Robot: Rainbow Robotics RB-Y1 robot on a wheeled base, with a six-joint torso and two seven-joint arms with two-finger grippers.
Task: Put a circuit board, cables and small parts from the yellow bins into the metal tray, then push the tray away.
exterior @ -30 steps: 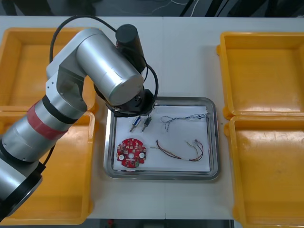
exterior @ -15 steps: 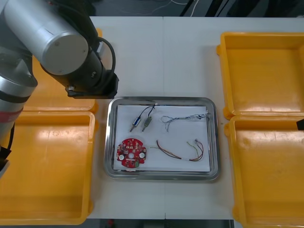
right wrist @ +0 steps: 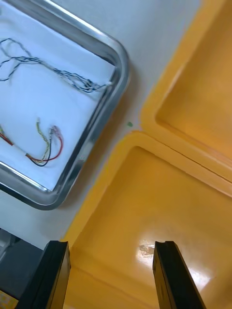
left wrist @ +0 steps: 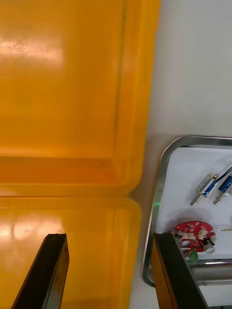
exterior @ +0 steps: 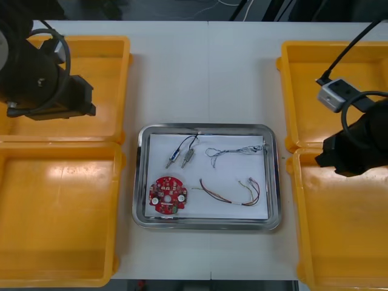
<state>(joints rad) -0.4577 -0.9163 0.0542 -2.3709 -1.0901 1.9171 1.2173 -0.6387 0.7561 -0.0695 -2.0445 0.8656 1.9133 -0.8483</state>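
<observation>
Left gripper [left wrist: 110, 237]: released, fingers spread wide with nothing between them, hanging over the seam where the far left bin [exterior: 91, 73] meets the near left bin [exterior: 60, 218], at the side nearest the tray [exterior: 274, 182]
Right gripper [right wrist: 111, 245]: likewise released, fingers apart and empty, above the near right bin [exterior: 345, 230], close to its edge with the far right bin [exterior: 339, 91]
Tray: between the two pairs of bins, white inside with a shiny rim, apart from both grippers
Board [exterior: 168, 195]: red and round, lying flat in the tray's near left corner
Parts [exterior: 180, 157]: two small metal pieces side by side, just beyond the board, each with a dark lead running toward the far rim
Blue-white cable [exterior: 233, 151]: loose across the tray's far right part, one end at the right rim
Red-yellow cable [exterior: 230, 194]: curved across the near right part, right of the board and near it
Table [exterior: 206, 73]: light surface carrying the tray and all four bins
</observation>
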